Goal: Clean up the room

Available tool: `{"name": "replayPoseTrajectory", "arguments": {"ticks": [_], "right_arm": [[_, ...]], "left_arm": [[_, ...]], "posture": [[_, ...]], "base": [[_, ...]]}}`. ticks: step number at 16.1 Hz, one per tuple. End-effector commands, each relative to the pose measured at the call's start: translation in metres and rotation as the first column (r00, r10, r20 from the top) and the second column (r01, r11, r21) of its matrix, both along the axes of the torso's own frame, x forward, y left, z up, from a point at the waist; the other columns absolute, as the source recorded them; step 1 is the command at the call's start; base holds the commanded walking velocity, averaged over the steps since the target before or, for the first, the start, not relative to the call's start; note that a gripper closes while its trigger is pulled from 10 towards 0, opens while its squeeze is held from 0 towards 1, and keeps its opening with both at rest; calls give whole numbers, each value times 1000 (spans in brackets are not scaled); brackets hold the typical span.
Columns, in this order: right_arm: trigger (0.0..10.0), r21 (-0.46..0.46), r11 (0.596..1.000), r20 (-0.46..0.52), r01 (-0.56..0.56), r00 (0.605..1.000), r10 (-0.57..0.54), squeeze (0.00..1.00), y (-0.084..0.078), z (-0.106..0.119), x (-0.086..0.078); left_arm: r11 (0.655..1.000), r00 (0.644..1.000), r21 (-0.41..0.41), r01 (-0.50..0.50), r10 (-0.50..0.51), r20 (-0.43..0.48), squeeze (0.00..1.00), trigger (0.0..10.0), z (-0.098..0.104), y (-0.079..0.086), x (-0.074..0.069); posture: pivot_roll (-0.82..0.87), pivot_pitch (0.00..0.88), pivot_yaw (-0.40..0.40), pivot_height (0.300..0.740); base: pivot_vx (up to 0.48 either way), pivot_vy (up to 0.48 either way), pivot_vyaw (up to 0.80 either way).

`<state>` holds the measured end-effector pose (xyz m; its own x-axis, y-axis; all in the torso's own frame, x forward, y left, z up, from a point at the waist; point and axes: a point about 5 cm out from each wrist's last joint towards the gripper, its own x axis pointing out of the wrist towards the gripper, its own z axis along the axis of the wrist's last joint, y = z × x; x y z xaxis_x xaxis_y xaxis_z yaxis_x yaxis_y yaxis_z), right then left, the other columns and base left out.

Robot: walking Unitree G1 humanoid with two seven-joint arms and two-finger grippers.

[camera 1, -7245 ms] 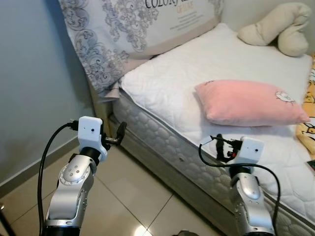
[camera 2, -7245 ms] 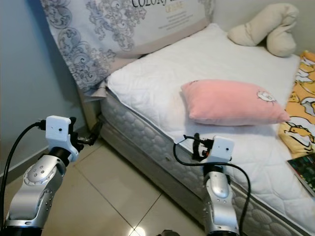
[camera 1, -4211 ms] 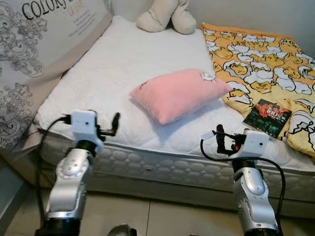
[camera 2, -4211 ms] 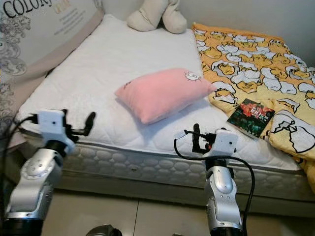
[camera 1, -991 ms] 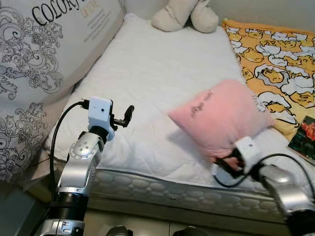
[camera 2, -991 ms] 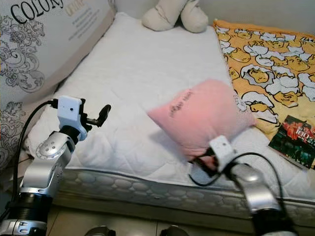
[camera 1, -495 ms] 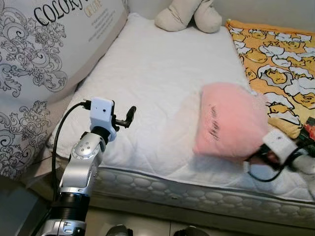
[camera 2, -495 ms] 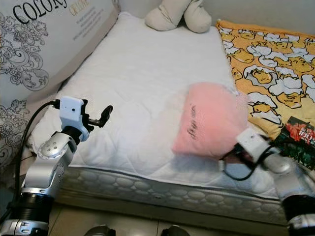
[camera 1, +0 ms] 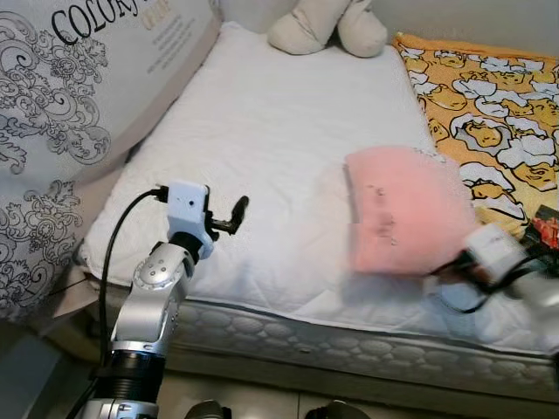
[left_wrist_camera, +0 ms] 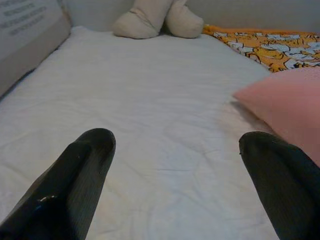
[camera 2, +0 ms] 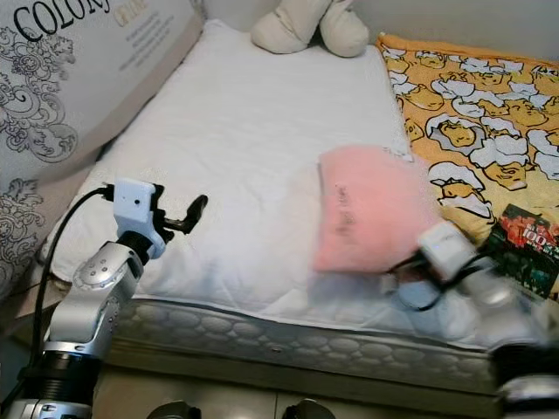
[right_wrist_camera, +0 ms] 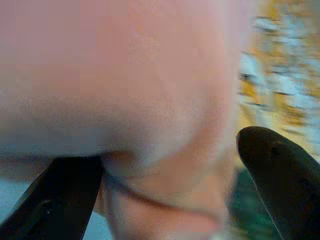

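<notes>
Since 1 second ago the pink pillow (camera 1: 403, 208) has swung toward the yellow blanket (camera 1: 489, 96) on the bed (camera 1: 262, 140), right gripper (right_wrist_camera: 170, 165) jaws wide around its corner. Left gripper (left_wrist_camera: 175, 165) hovers, jaws wide; a book (camera 2: 528, 247) lies alongside.

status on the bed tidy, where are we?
Done: nothing looks finished. In hand: the right gripper, open, is at the near corner of the pink pillow, which lies mid-mattress. Left: pillow placement, the book on the yellow blanket. The left gripper hovers open.
</notes>
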<state>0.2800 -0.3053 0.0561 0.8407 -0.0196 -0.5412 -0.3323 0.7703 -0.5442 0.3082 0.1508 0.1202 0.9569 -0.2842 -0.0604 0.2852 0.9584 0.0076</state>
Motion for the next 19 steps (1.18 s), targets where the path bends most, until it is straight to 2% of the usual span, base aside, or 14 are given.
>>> {"name": "replayPoseTrajectory", "arguments": {"ticks": [1,2,3,5,6,7,8,9,11,14,16,17,19], "right_arm": [[10000,-7,1000,-48,-3,999,3,0,-1,-5,-5],[10000,-46,999,-99,5,995,-9,0,-3,-16,-14],[10000,-11,1000,-133,2,991,-4,0,1,-24,-21],[10000,175,985,-117,-8,993,29,0,18,-21,-21],[10000,316,949,-102,-15,993,50,0,28,-11,-19],[10000,385,921,-91,-56,991,98,0,34,-2,-20],[10000,470,876,-66,-111,985,160,0,40,13,-22],[10000,516,843,-48,-151,978,205,0,42,28,-24],[10000,570,801,-3,-182,975,223,0,43,50,-22],[10000,678,683,100,-271,955,279,0,64,84,-22],[10000,727,610,158,-316,941,300,0,70,105,-23],[10000,711,629,205,-313,949,241,0,66,112,-15],[10000,636,723,250,-270,958,137,0,60,115,-2]], "left_arm": [[1000,1000,3,15,-15,5,0,10000,3,-1,-1],[1000,1000,3,15,-15,2,0,10000,3,-1,-1],[1000,1000,6,21,-21,-3,0,10000,3,-1,-2],[1000,1000,8,29,-29,-10,0,10000,2,0,-4],[999,999,8,34,-34,-14,0,10000,1,-1,-4],[999,999,8,39,-39,-16,0,10000,1,-2,-4],[999,999,5,51,-50,-19,0,10000,1,-4,-5],[998,998,2,63,-63,-22,0,10000,1,-6,-6],[997,997,-4,77,-77,-25,0,10000,0,-10,-7],[996,996,-12,91,-91,-22,0,10000,0,-15,-8],[995,995,-17,97,-98,-25,0,10000,0,-16,-9],[995,995,-19,101,-101,-25,0,10000,0,-16,-9],[995,995,-20,102,-102,-22,0,10000,1,-17,-10]], "posture": [[32,0,-33,705],[32,0,-32,705],[32,0,-29,705],[29,0,-26,705],[25,0,-22,705],[22,0,-20,705],[14,0,-16,705],[9,0,-14,705],[2,0,-13,705],[0,0,-11,705],[-2,0,-7,705],[-2,0,-7,705],[-2,0,-7,705]], "base": [[0,0,0],[0,0,0],[0,0,0],[0,0,0],[0,0,0],[0,0,0],[0,0,0],[0,0,0],[0,0,0],[0,0,0],[0,0,0],[0,0,0],[0,0,0]]}}
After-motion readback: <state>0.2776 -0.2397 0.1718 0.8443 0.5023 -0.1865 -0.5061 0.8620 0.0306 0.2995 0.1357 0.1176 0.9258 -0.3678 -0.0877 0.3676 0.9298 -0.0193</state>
